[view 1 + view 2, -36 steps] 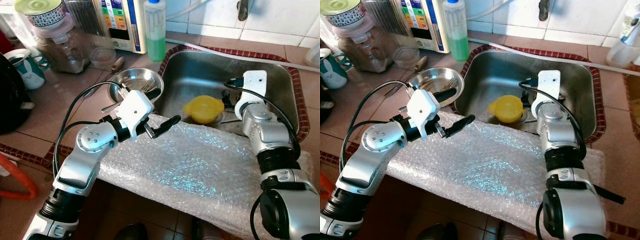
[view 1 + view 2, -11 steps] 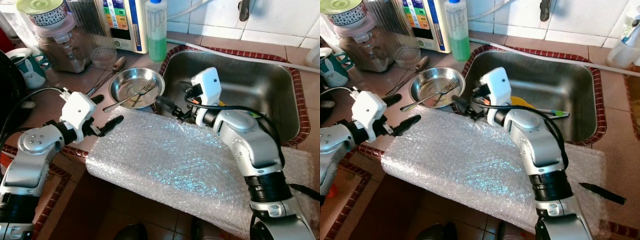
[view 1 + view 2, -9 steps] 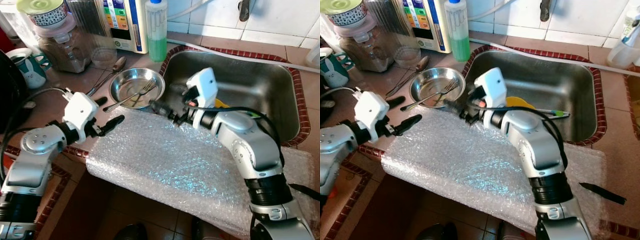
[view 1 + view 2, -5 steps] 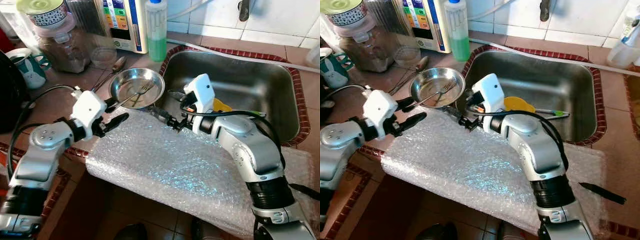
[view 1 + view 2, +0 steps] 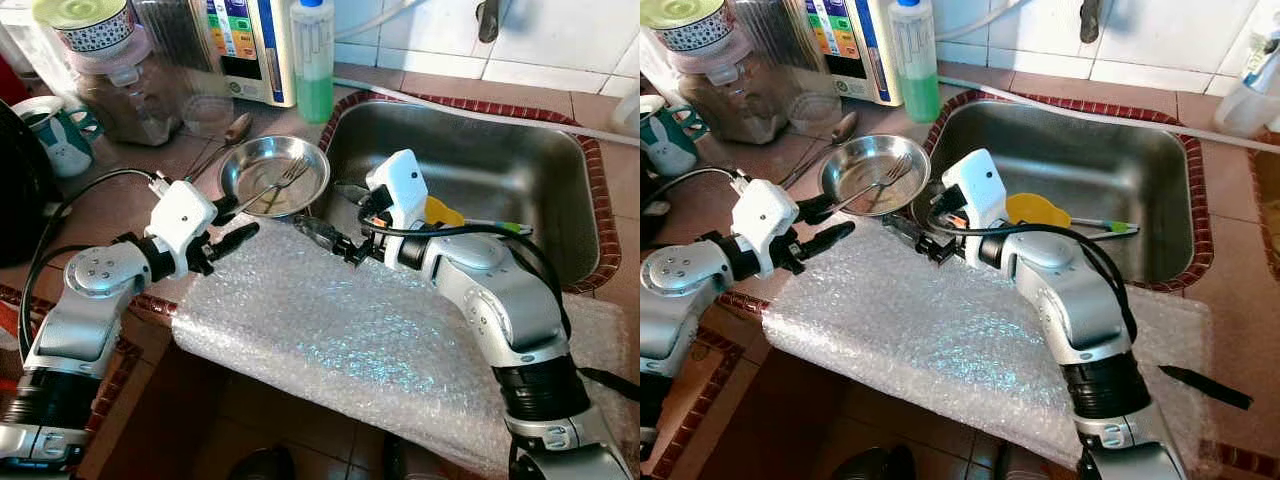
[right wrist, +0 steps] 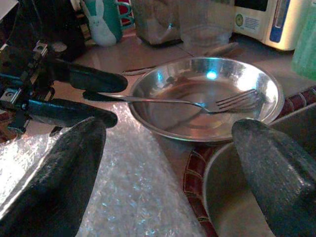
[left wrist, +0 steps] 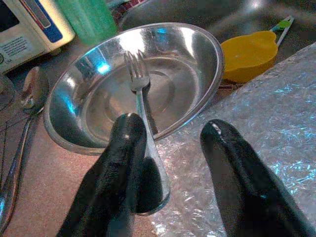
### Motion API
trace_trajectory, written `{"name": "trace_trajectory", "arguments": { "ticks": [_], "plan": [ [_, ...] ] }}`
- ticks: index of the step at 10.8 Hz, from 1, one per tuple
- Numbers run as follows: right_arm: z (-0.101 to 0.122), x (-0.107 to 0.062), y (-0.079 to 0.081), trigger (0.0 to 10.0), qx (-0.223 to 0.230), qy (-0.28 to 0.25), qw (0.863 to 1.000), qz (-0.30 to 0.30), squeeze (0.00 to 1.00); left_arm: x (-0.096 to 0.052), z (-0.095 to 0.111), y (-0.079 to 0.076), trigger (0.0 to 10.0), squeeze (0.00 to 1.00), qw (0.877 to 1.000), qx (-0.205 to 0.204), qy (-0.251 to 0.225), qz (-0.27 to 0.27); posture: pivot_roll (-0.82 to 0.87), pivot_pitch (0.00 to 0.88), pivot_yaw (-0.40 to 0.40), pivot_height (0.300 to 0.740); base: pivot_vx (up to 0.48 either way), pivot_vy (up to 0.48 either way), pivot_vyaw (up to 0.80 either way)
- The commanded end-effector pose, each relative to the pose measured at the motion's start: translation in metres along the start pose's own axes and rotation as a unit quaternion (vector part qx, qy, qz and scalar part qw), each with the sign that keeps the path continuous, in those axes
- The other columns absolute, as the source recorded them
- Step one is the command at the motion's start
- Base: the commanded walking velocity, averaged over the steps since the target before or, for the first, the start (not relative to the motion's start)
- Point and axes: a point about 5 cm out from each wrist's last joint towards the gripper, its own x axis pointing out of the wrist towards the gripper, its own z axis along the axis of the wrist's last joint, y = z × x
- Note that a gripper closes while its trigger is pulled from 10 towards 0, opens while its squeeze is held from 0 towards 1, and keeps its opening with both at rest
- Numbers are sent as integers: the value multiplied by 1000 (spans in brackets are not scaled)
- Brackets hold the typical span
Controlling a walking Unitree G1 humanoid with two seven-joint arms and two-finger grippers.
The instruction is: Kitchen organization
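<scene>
Left hand (image 7: 168, 163): fingers spread, straddling the fork (image 7: 140, 106) handle at the steel bowl (image 5: 273, 176) rim.
Right hand (image 5: 322, 232): fingers spread, extended toward the bowl, above bubble wrap (image 5: 380, 330).

Silver bowl (image 5: 274, 176) and fork (image 7: 142, 106); yellow cup (image 5: 1037, 211) in steel sink (image 5: 500, 160); green bottle (image 5: 311, 62); black fingers (image 7: 129, 163); iridescent bubble wrap (image 5: 350, 330).

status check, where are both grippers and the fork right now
Left gripper open, fingers astride the fork handle. Right gripper open, just short of the steel bowl. Fork lies tines-in across bowl rim. Bubble wrap beneath both grippers.
</scene>
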Motion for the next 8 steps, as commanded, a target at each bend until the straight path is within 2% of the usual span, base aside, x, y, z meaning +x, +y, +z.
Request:
{"name": "trace_trajectory", "arguments": {
  "ticks": [1,8],
  "plan": [
    [3,1,7,10000,-12,-2,1000,14,0,0,-1,1,0,0,1000,6,5,0,-85,208,79,740,0,0,0],
    [3,2,7,10000,-8,0,1000,19,0,-3,4,6,0,0,1000,14,-2,7,-81,200,77,740,0,0,0]
  ]
}}
